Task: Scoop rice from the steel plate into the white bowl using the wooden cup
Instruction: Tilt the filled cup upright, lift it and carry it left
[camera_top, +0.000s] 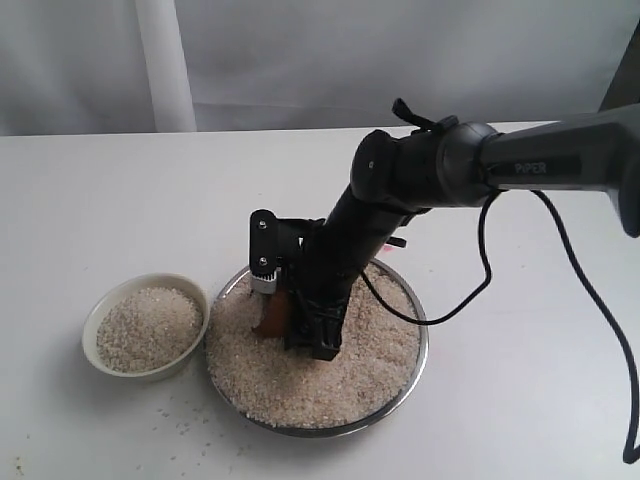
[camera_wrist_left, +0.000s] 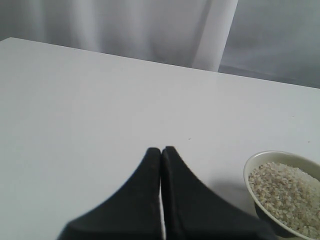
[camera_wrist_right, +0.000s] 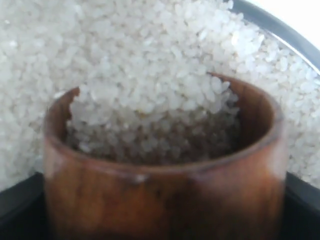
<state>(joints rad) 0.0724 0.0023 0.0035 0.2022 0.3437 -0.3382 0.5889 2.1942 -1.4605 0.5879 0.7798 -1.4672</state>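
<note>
The steel plate (camera_top: 421, 345) sits mid-table, heaped with rice (camera_top: 340, 380). My right gripper (camera_top: 305, 318) reaches down into it, shut on the wooden cup (camera_top: 272, 312), which is tipped and dug into the grains. In the right wrist view the wooden cup (camera_wrist_right: 165, 200) fills the frame, its mouth partly filled with rice (camera_wrist_right: 150, 110), and the plate's rim (camera_wrist_right: 280, 27) shows behind. The white bowl (camera_top: 96, 318) stands left of the plate, full of rice. My left gripper (camera_wrist_left: 161, 149) is shut and empty, hovering over bare table beside the bowl (camera_wrist_left: 248, 172).
A few stray grains (camera_top: 190, 420) lie on the white table in front of the bowl. A black cable (camera_top: 482, 285) hangs from the right arm over the plate's right side. A pale curtain closes off the back.
</note>
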